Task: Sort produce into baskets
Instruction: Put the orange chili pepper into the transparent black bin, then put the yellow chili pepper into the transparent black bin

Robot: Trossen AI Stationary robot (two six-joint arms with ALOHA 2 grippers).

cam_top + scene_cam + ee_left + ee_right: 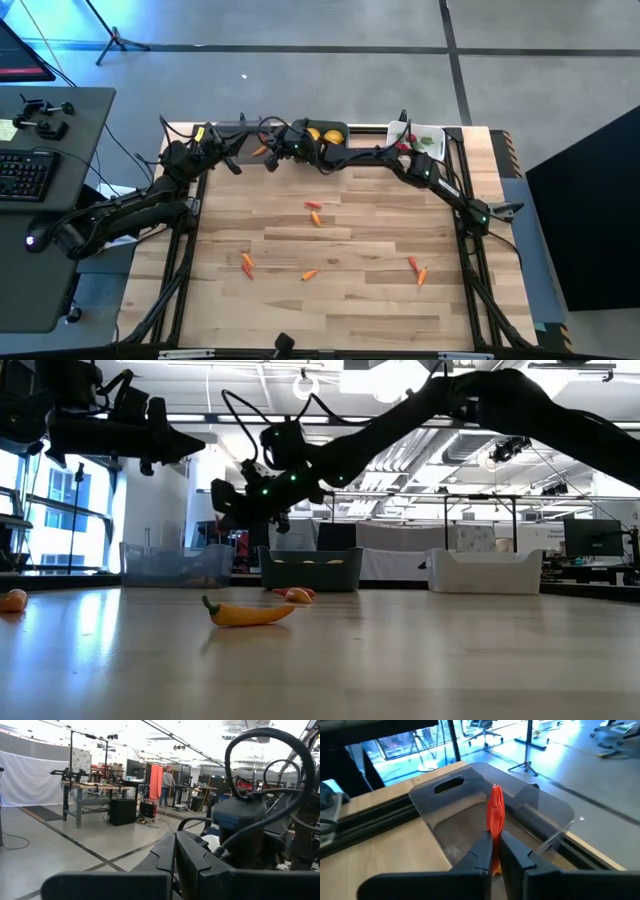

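My right gripper (496,851) reaches across the far side of the table and is shut on a red pepper (495,812), just above the clear-grey bin (470,795). The pepper also shows in the high view (262,151). The dark teal bin (325,133) holds yellow fruits. The white bin (427,139) holds red and green bits. My left gripper (230,160) hangs shut and empty beside the clear-grey bin (238,128). Several loose peppers lie on the table, among them one near the middle (315,213) and one nearer the front (247,263). My right gripper pinches the pepper's near end (495,845) between its two fingers. The fingers come from the table's right, and the pepper runs along them and sticks out past their tips. The pepper is lifted clear, over the clear-grey bin's open top.
Further peppers lie at the near middle (310,274) and near right (417,270). A yellow-orange piece (248,614) lies close in the low view. The three bins stand in a row along the far edge. My two arms are close together at the far left.
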